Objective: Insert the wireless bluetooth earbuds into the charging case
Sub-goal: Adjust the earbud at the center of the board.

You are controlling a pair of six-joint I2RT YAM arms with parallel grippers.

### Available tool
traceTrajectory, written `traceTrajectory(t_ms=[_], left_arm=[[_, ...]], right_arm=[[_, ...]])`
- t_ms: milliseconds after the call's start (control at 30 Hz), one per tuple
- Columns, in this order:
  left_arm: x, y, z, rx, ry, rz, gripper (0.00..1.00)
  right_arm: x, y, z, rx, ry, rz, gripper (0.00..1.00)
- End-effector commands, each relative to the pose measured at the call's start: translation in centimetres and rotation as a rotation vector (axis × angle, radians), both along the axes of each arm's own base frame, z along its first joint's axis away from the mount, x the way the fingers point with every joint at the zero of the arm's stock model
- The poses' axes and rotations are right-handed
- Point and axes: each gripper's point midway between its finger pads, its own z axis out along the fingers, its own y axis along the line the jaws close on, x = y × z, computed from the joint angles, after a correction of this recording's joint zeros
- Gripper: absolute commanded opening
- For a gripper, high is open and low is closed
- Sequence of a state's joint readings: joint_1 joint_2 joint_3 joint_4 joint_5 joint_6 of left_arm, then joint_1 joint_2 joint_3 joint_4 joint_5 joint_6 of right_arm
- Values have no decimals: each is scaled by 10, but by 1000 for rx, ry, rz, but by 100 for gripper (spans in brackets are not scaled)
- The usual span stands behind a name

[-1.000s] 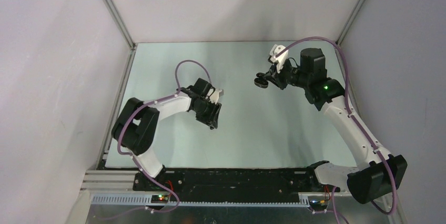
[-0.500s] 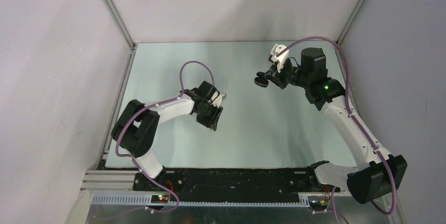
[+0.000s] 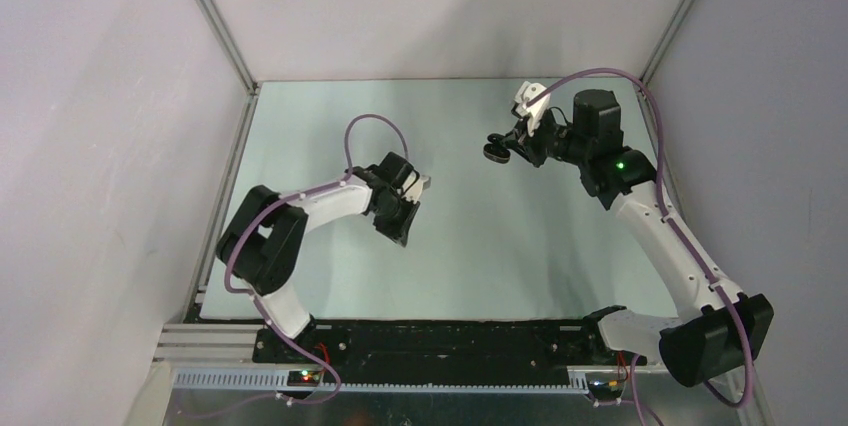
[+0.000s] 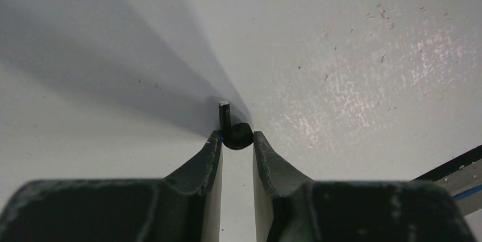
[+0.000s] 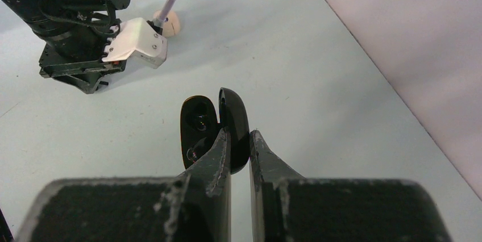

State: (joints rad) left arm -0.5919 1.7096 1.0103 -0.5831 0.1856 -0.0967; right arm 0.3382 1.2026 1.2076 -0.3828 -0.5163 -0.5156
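Note:
My left gripper (image 4: 237, 137) is shut on a glossy black earbud (image 4: 236, 136). Its stem (image 4: 224, 115) sticks out past the fingertips, at or just above the table surface. In the top view the left gripper (image 3: 398, 234) points down at the table's middle left. My right gripper (image 5: 240, 140) is shut on one half of an open black charging case (image 5: 233, 118). The other half, with its wells (image 5: 198, 121), faces left. In the top view the right gripper (image 3: 508, 147) holds the case (image 3: 493, 152) above the far right of the table.
A cream-white rounded object (image 5: 171, 23) lies on the table beside the left arm (image 5: 74, 20), partly hidden by its cable. Walls close the table at the back and both sides, and the right wall (image 5: 409, 37) is near the right gripper.
The left wrist has shifted a little to the right, with its fingertips staying in place. The right gripper with the case has risen slightly toward the far side.

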Motion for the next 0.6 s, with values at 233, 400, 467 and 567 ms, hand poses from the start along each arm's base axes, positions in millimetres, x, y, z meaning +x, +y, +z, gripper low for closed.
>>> traceTrajectory(t_ms=[233, 400, 467, 567], left_arm=[[-1, 8, 35, -33, 19, -118, 5], [-25, 16, 63, -147, 215, -195, 0], [-39, 21, 64, -136, 364, -236, 0], [-46, 23, 69, -139, 517, -311, 0]], right_arm=[[1, 3, 12, 21, -47, 24, 0], [-5, 2, 12, 14, -45, 35, 0], [-7, 2, 13, 15, -46, 36, 0], [-8, 2, 15, 17, -49, 37, 0]])
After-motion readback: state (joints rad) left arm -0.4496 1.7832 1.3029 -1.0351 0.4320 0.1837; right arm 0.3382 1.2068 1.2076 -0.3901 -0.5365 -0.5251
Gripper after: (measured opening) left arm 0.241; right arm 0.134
